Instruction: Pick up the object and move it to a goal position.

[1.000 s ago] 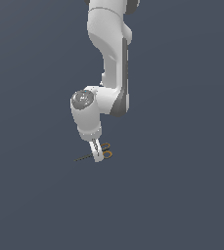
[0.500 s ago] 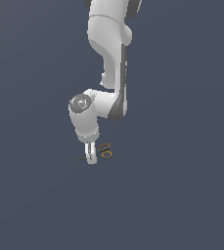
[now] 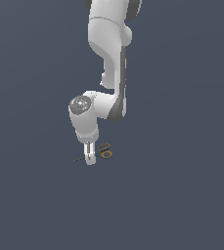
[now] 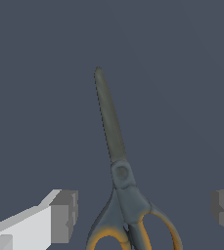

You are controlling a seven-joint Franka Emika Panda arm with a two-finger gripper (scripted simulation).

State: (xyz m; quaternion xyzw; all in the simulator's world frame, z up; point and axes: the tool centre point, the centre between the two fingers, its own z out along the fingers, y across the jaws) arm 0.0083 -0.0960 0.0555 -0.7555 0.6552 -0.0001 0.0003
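Note:
The scissors (image 3: 101, 153) lie flat on the dark grey floor, orange-yellow ring handles toward the exterior view's right, thin dark blades toward its left. My gripper (image 3: 90, 158) points straight down over them, fingers near the floor. In the wrist view the scissors (image 4: 119, 171) lie between my two grey pads (image 4: 64, 216), which stand wide apart on either side of the pivot and handles. The pads do not touch the scissors. The gripper is open and empty. The handle rings are partly cut off at the wrist view's edge.
The white arm (image 3: 111, 58) rises above the gripper. The floor (image 3: 182, 185) is a plain dark grey surface with no other objects in view.
The gripper has come down and shifted slightly toward the exterior view's left, now straddling the scissors near the floor. The scissors have not moved.

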